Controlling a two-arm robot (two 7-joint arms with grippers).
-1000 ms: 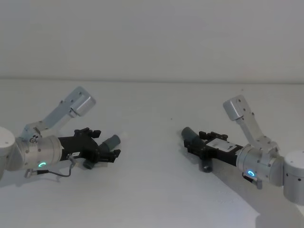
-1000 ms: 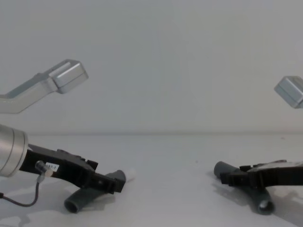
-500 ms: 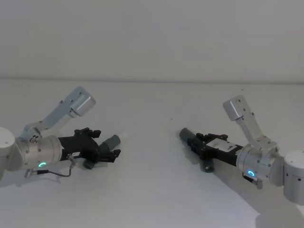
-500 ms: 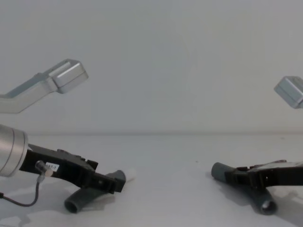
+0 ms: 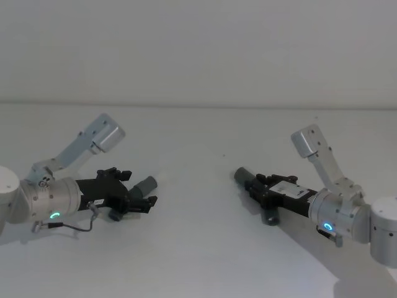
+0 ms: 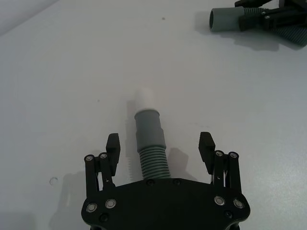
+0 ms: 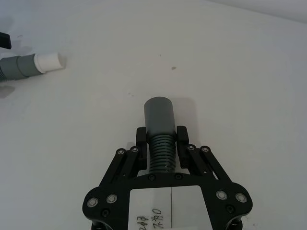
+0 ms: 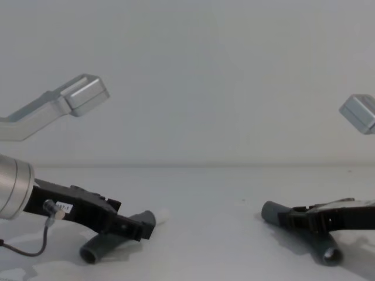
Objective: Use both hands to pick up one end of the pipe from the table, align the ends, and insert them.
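- Down at the lower left of the head view, the left gripper (image 5: 136, 189) lies low over the table (image 5: 198, 248). Its black fingers sit either side of the plug piece (image 5: 147, 184), whose grey collar pokes out toward the middle.
- At the lower right of that view, the right gripper (image 5: 256, 185) has the open-collar piece (image 5: 242, 176) in its fingers. The open end points toward the frame's centre, well apart from the other piece.
- Over to the left wrist view: the jaws are spread wide, with a fingertip (image 6: 112, 142) on each side of the plug piece (image 6: 151, 143), and neither one touches it. The piece lies on the table with its white tip (image 6: 145, 97) pointing away from the gripper. In the upper right corner, the open collar (image 6: 224, 19) shows far off.
- Right wrist view now: the jaws are closed tight on the corrugated stretch just behind the open collar (image 7: 159, 114), with a pad (image 7: 141, 135) pressed on each side. At the upper left of the frame, the plug piece's white tip (image 7: 48, 62) faces in.
- Chest view: at lower left, the left gripper (image 8: 137, 227) reaches along the table. The plug piece (image 8: 96, 250) curves beneath it, and the white tip (image 8: 162, 215) shows just past the fingers. At lower right, the right gripper (image 8: 296, 219) grips the open-collar piece (image 8: 271, 211); I cannot tell whether that piece is clear of the table. The two ends face each other across a wide stretch of table.
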